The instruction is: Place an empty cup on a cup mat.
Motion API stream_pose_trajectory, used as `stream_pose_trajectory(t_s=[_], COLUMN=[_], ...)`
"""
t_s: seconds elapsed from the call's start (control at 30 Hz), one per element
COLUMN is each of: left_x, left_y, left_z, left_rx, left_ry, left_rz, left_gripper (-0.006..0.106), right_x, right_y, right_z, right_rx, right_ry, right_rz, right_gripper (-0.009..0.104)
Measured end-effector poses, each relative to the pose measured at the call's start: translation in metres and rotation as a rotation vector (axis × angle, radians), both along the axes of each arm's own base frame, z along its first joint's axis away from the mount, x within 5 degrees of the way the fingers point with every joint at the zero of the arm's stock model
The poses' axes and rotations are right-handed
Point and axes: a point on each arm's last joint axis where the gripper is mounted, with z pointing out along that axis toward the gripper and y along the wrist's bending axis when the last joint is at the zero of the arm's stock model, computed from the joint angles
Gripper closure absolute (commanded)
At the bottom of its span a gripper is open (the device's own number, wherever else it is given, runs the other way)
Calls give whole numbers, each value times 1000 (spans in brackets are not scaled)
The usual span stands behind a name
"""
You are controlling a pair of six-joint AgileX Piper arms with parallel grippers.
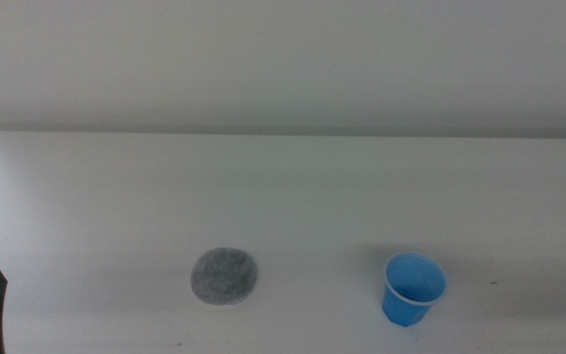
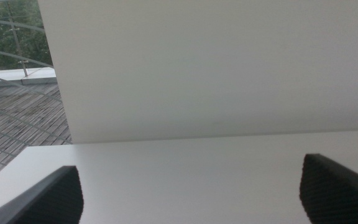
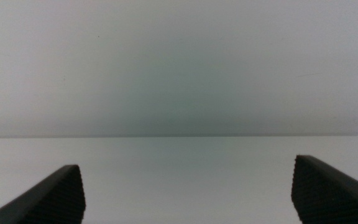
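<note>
White table (image 1: 293, 197), perhaps matte; plain wall (image 1: 283, 59).

The white table (image 1: 86, 197) bears the cup mat (image 1: 225, 275) and the cup (image 1: 413, 289), well apart.

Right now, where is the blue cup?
In the middle view the cup stands upright on the table's near right part, to the right of the cup mat, apart from it.

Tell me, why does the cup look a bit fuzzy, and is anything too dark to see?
Middle view: soft and slightly blurred all over, so the blue cup and grey cup mat have fuzzy edges; light is even, shadows faint. Left wrist view: the left gripper jaws are dark and blurry, being close. Right wrist view: the right gripper likewise, with a dim grey wall.
</note>
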Motion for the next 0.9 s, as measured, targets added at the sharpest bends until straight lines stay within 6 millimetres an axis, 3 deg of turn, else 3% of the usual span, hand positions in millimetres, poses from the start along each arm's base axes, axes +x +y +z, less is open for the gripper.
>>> stream_pose_trajectory(t_s=[0.53,0.7,0.9], left_x=[0,0,0], left_y=[0,0,0], left_z=[0,0,0], left_rx=[0,0,0], left_ry=[0,0,0], left_rz=[0,0,0], left_gripper=[7,7,7], right_x=[0,10,42], right_y=[0,0,8], right_z=[6,41,84], right_rx=[14,36,57], right_ry=[-12,133,455], right_rz=[1,-4,74], right_gripper=[6,6,6])
